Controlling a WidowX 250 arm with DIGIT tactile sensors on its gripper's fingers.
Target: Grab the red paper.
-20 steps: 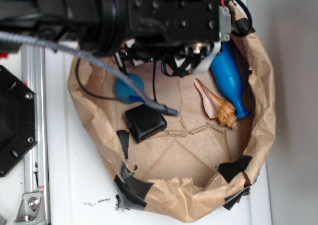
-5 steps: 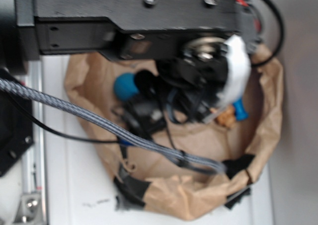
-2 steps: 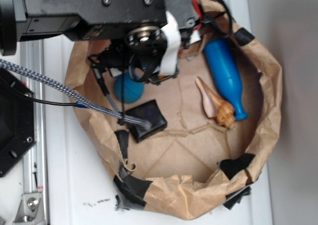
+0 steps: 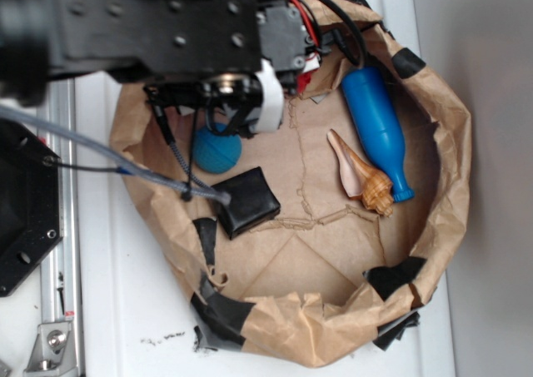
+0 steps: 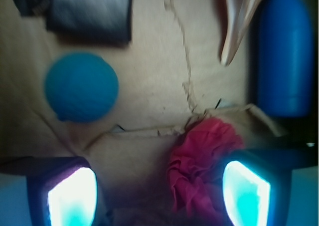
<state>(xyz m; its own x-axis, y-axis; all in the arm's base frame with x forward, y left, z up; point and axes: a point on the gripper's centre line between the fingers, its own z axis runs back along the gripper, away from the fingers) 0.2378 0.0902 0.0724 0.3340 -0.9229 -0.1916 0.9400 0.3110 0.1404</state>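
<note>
Exterior and wrist views, left to right. A black plate (image 4: 23, 202) and a rail (image 4: 57, 310) sit at the left edge of the white table (image 4: 125, 310). The arm (image 4: 150, 27) overhangs the far rim of a brown bag (image 4: 441, 227) opened flat like a basin. Inside lie a ball (image 4: 218, 152), a black block (image 4: 247, 200), a shell (image 4: 360, 177) and a blue bottle (image 4: 379, 131).

In the wrist view, the end effector (image 5: 158, 193) is open, its two lit fingers (image 5: 74, 198) spread wide. The red paper (image 5: 202, 158) lies against the bag's far wall, close to the right finger rather than centred; the ball is well to the left.

Step in hand, as judged: alignment before the grasp. The next move calls for a small shift toward the paper, a descent, then closing. Snagging the bag's wall is the main risk.
</note>
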